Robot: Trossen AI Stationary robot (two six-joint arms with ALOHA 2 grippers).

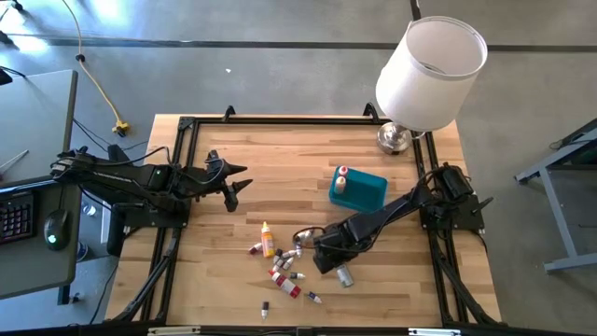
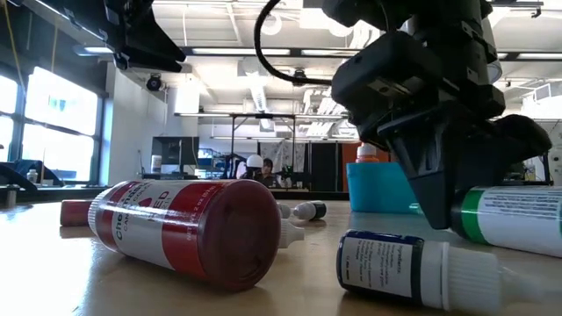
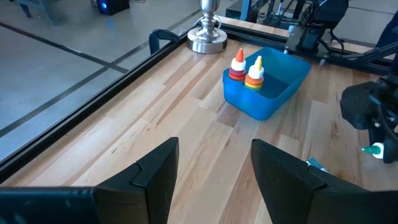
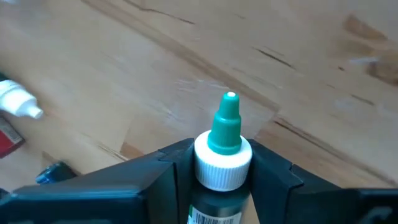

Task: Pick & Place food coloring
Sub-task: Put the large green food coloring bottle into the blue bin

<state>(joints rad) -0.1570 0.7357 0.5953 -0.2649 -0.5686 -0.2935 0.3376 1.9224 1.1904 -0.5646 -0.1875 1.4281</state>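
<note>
Right gripper [image 4: 224, 171] low over table, left gripper [image 3: 208, 171] raised, open.

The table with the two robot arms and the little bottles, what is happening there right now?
The right gripper is down among the scattered food coloring bottles on the wooden table, with its fingers on both sides of a green-capped bottle at the neck. Two bottles already stand in the blue bin near the lamp. The left gripper waits open above the table's left side, holding nothing.
</note>
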